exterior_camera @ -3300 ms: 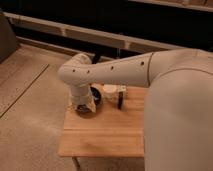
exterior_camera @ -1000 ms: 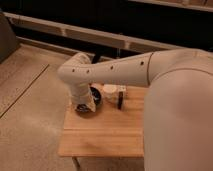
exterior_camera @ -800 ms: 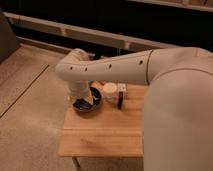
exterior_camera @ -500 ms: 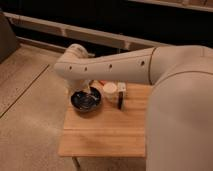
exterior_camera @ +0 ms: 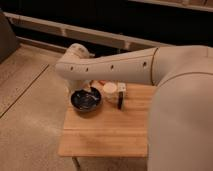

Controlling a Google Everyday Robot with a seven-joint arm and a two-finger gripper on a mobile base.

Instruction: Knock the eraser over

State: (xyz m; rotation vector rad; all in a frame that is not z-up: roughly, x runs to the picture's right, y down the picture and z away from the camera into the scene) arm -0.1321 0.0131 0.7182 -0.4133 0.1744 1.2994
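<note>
Arm [exterior_camera: 112,67] risen off bowl [exterior_camera: 74,100], swung back-left; bowl now uncovered; end effector hidden behind arm.

Wooden table [exterior_camera: 107,132]: dark bowl [exterior_camera: 86,99], white cup [exterior_camera: 109,88], pale box [exterior_camera: 121,88], upright black eraser [exterior_camera: 120,101]; hand hidden behind arm [exterior_camera: 115,67].

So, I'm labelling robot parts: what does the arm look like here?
The arm is a smooth cream-white tube with rounded joints, small dark dots along its side and a thin dark seam; no cables show. The gripper is hidden behind it, near the bowl.
</note>
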